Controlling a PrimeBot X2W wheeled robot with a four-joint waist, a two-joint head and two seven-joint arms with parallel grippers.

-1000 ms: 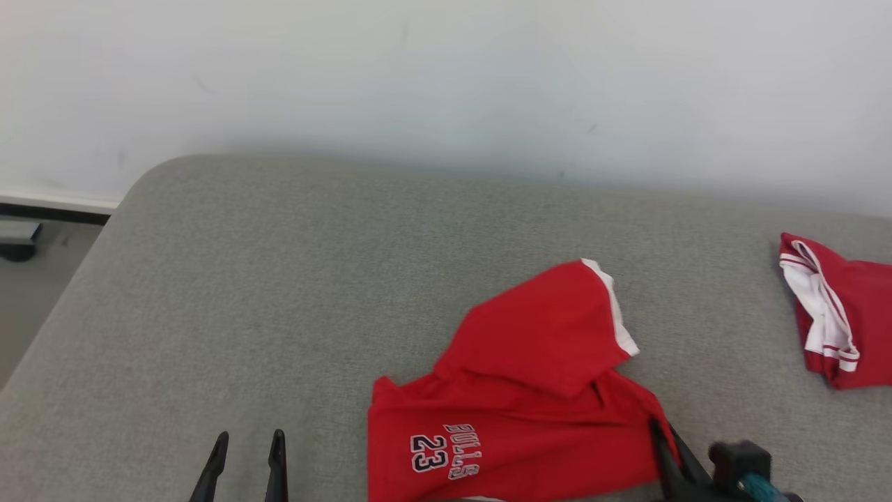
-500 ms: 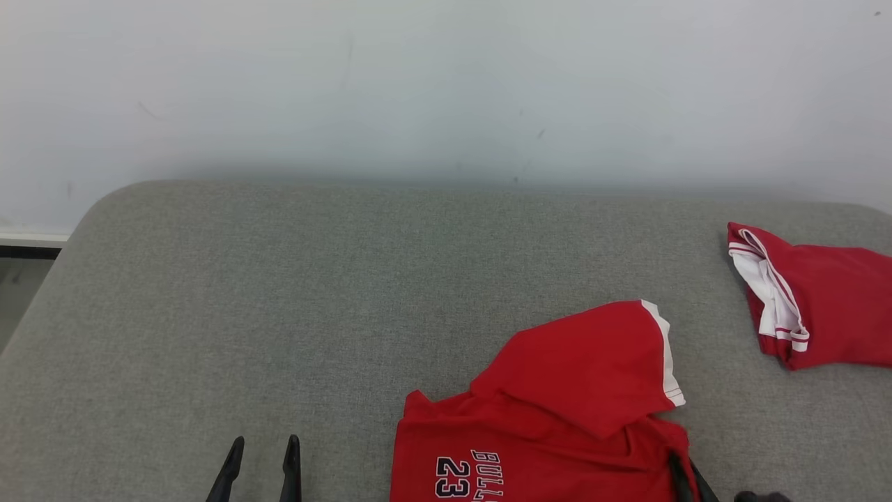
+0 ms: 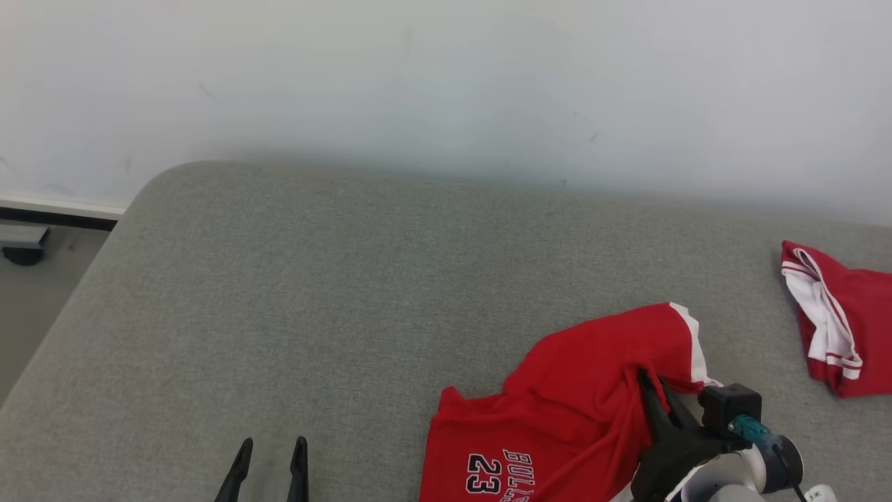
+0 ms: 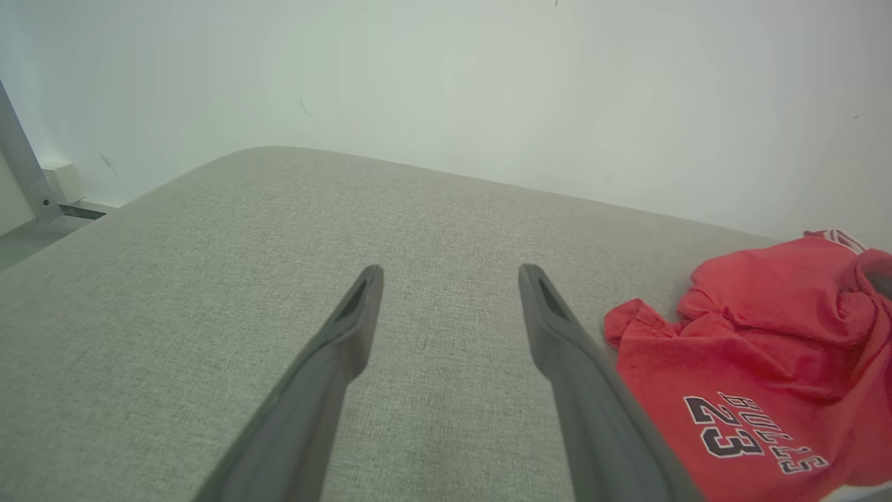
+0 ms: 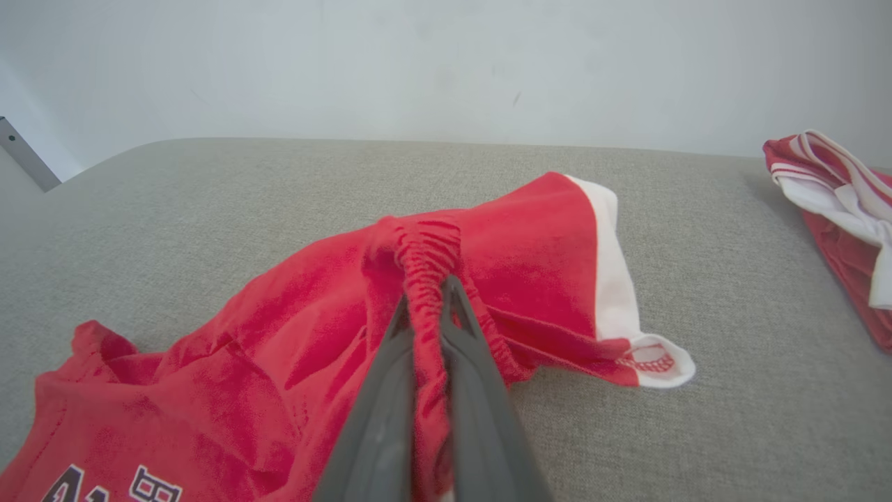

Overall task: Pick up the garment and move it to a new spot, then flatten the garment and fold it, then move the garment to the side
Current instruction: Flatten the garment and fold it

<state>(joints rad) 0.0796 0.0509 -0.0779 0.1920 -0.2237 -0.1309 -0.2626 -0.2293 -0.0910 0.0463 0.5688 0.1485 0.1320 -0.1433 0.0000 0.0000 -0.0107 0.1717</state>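
Observation:
The garment (image 3: 571,390) is a red pair of shorts printed "BULLS 23" with a white trim, lying crumpled on the grey cushioned surface (image 3: 313,279) at the lower right. My right gripper (image 3: 644,376) is shut on its gathered elastic waistband, and the right wrist view shows the red cloth (image 5: 293,307) bunched between the right gripper's (image 5: 426,296) fingers. My left gripper (image 3: 273,446) stands open over bare cushion at the lower left, apart from the garment. In the left wrist view the left gripper (image 4: 451,279) holds nothing, with the garment (image 4: 752,348) to its right.
A second red garment with white stripes (image 3: 843,321) lies bunched at the right edge of the cushion, also seen as the striped garment (image 5: 836,188) in the right wrist view. A white wall (image 3: 446,70) stands behind. The cushion's left edge drops to the floor (image 3: 28,307).
The head camera swung away and back. The right gripper, still shut on the waistband, has dragged the garment to the right and nearer, bunching the cloth. The left gripper stays open in place.

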